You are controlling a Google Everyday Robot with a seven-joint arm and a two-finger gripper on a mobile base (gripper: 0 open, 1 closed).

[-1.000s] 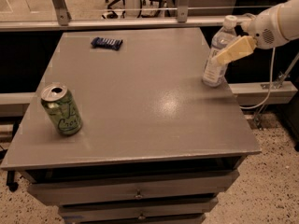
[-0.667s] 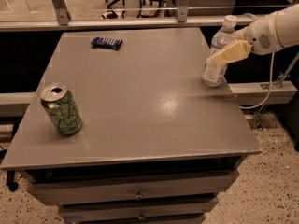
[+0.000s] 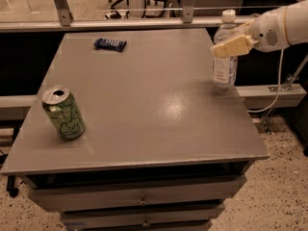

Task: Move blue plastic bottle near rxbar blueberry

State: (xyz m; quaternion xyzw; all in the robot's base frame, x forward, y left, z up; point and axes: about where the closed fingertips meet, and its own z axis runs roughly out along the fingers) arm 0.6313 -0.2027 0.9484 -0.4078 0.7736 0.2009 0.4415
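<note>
The blue plastic bottle, clear with a white cap, stands slightly tipped at the table's right edge. My gripper reaches in from the right and is closing around the bottle's upper part; one cream finger crosses in front of it, and the other is hidden behind it. The rxbar blueberry, a small flat dark blue wrapper, lies near the table's far edge, left of centre and well away from the bottle.
A green soda can stands upright near the front left of the grey table. Drawers sit under the tabletop. A metal rail runs along the back edge. A cable hangs at the right beside the table.
The bottle, standing between my open fingers before, is now tipped a little and slightly further left. My arm has shifted a little left with it. The can and the bar have not moved.
</note>
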